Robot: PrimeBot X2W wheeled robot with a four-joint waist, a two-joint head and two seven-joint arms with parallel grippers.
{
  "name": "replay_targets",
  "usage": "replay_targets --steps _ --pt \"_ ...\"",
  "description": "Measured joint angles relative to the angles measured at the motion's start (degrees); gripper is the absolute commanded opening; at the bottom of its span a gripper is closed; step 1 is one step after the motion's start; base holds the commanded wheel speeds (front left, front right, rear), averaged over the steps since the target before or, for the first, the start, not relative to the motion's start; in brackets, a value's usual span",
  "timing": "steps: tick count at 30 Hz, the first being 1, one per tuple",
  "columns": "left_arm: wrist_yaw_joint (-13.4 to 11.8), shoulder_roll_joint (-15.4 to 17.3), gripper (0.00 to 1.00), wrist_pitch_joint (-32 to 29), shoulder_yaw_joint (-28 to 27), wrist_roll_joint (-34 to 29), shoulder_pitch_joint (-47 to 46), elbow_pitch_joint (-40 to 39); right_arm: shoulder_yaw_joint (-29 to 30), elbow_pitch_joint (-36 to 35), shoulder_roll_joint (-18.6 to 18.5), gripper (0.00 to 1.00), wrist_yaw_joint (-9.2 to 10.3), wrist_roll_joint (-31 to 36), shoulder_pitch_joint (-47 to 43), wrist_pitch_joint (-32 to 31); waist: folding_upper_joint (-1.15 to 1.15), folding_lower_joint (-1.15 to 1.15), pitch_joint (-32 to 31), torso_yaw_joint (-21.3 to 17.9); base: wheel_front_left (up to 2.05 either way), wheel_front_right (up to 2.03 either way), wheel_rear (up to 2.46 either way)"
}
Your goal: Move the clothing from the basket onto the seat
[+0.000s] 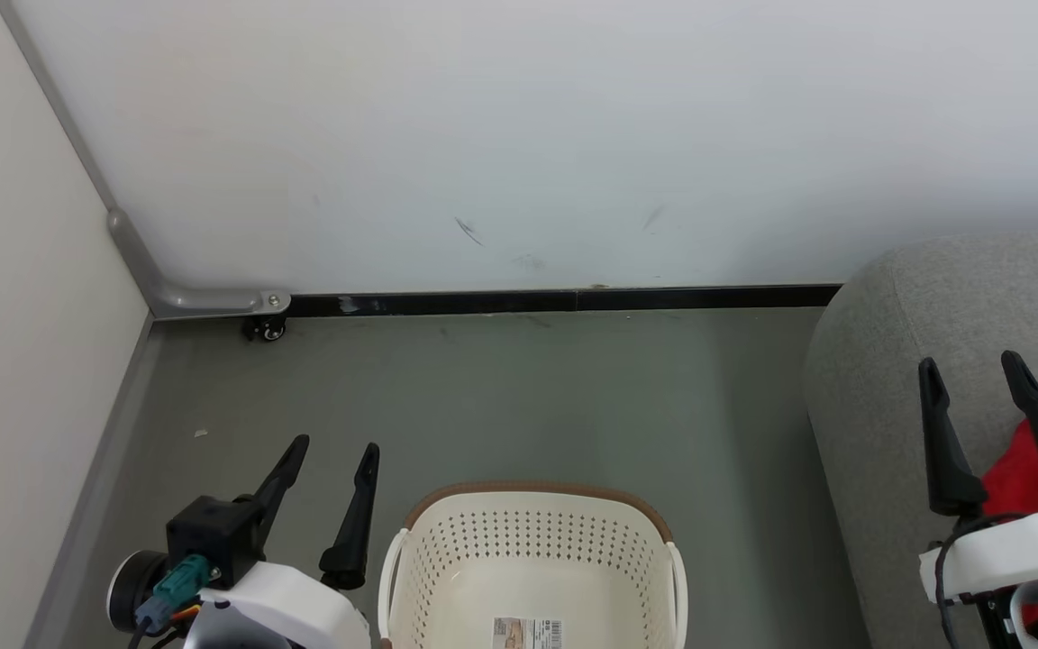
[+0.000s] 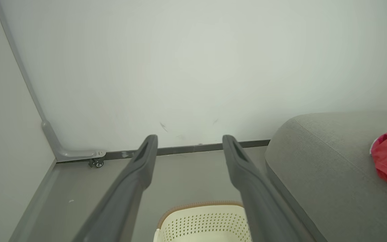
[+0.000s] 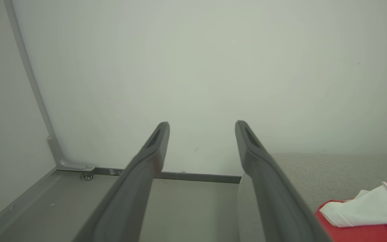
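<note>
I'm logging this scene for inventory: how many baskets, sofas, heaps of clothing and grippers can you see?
Basket: 1
Sofa: 1
Red clothing heap, lying on the sofa: 1
Grippers: 2, the left gripper and the right gripper, both open
Total: 5

Red-white clothing [image 3: 364, 215], cream basket [image 1: 528, 550]

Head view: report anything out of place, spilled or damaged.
Little stands out. The wall has dark scuff marks low down, and a small pale scrap lies on the floor. The basket stands upright, and the red clothing is bunched on the sofa.
</note>
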State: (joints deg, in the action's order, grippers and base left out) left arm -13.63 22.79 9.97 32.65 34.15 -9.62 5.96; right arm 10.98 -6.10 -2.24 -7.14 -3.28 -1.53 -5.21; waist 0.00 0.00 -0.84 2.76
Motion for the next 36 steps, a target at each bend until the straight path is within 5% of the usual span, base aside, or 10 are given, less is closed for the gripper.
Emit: replay_targets --steps 36 --pt "-5.3 0.6 1.00 1.7 -4.5 0.0 1.3 2.9 3.4 -1.8 0.1 1.00 0.00 -0.8 -3.3 -1.9 0.00 0.00 -0.9 -0.4 0.00 0.00 0.00"
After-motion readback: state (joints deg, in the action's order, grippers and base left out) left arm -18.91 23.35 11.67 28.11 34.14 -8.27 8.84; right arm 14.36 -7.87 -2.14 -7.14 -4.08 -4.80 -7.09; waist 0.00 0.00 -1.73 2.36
